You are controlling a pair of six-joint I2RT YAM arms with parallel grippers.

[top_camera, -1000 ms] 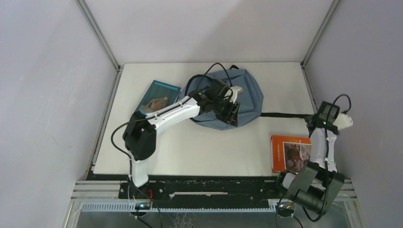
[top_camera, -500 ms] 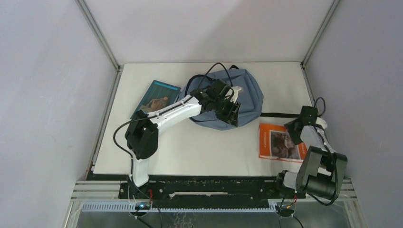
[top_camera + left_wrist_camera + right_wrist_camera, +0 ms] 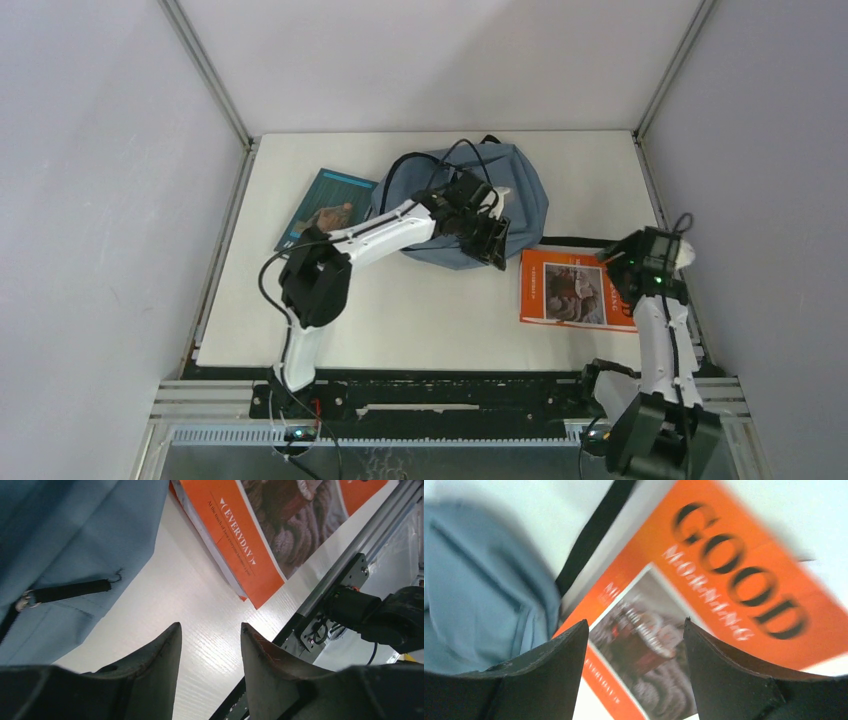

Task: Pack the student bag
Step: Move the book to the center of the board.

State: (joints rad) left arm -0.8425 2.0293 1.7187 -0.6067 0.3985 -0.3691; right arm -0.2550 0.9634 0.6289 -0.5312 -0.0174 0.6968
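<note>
The student bag [image 3: 505, 185] lies grey-blue at the back middle of the table. It also shows in the left wrist view [image 3: 75, 535] and the right wrist view [image 3: 474, 590]. My left gripper [image 3: 490, 243] hovers at the bag's front edge, open and empty [image 3: 210, 626], next to a black zipper pull [image 3: 65, 591]. An orange book [image 3: 570, 288] lies flat just right of the bag's front edge. My right gripper [image 3: 628, 275] is at the book's right side, open [image 3: 635, 622], its fingers low over the cover [image 3: 724, 580].
A teal book [image 3: 325, 205] lies left of the bag, partly under the left arm. A black bag strap [image 3: 580, 241] runs right along the table behind the orange book. The table's metal front rail [image 3: 340, 555] is close to the orange book.
The orange book has slid left, from the right front corner to beside the bag. The right arm has moved left with it. The left gripper has dropped slightly.
</note>
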